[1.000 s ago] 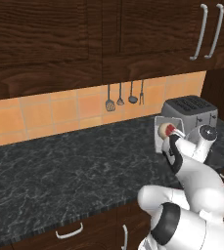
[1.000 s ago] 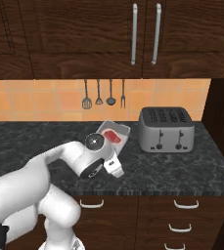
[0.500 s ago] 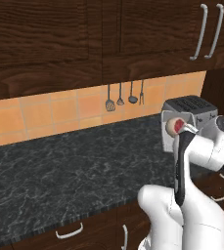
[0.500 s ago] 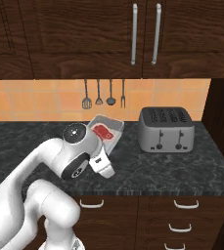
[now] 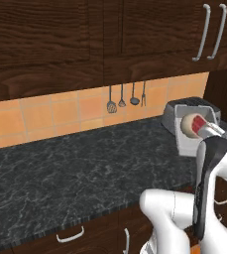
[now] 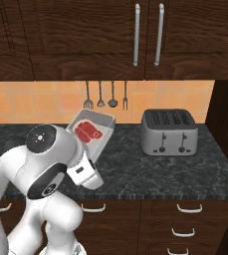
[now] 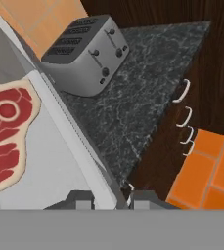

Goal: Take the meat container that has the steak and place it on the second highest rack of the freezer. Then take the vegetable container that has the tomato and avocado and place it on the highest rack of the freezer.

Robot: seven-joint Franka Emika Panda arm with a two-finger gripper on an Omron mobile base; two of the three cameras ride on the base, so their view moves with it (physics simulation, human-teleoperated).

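One meat container (image 6: pixel 92 131) is clamped at its rim in the closed end effector (image 7: pixel 112 199) and rides in the air above the near part of the desk (image 6: pixel 135 169), just left of the toaster (image 6: pixel 169 132). Compared with a second ago, the arm has swung and rolled: in the left base view the container (image 5: pixel 197 130) has climbed from beside the toaster (image 5: pixel 185 110) to a higher spot at the right, and its open face now tips sideways. That suggests the lift is done and the carry toward the freezer is under way; the second highest rack is not reached yet, and the vegetable container waits for later.

The container is a shallow pale grey tray with raised walls. The steak (image 6: pixel 87 130) lies flat on its floor, red with white streaks and a beige rim of fat; the hand view shows its cut face (image 7: pixel 3 134) clearly, pressed toward one side. With the tray tilted, the steak could slide toward the lower wall.
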